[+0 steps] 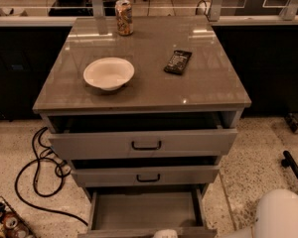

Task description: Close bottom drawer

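Grey metal cabinet [154,90], three drawers, all open to some degree. Top drawer [188,142] and middle drawer [188,175] each stand out a little. The bottom drawer [144,209] is pulled out furthest toward the near side, its bare inside showing and its front cut by the near frame edge.

Gripper [165,233]: only a white tip shows at the near edge, at the bottom drawer's front (how far open, or holding anything: cannot tell). White arm housing [283,216] at near right.

On the cabinet top: white bowl [109,73] left, soda can [123,17] far left, black flat object [178,62] right. Black cable [58,168] lies on the speckled floor [10,152], left.
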You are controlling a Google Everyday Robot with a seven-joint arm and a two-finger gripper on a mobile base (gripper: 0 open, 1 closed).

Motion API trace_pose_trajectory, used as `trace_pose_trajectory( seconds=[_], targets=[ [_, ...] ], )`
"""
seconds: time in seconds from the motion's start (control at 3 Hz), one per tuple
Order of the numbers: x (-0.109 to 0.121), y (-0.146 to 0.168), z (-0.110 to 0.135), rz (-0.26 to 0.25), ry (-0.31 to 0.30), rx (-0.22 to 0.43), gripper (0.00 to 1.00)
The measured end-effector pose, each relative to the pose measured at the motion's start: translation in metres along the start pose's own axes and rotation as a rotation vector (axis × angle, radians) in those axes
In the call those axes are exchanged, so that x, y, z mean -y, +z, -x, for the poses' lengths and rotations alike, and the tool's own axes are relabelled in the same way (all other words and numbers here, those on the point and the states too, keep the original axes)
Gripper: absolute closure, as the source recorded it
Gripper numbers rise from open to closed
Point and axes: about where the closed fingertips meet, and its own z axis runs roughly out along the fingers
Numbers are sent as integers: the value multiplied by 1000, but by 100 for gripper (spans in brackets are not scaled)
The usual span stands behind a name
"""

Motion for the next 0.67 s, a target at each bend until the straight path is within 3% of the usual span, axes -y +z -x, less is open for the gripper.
trace_pose_trajectory(
  seconds=[0.33, 0.67],
  targets=[
    [22, -1, 3, -97, 5, 16, 100],
    [25, -1, 4, -108, 6, 17, 100]
  ],
)
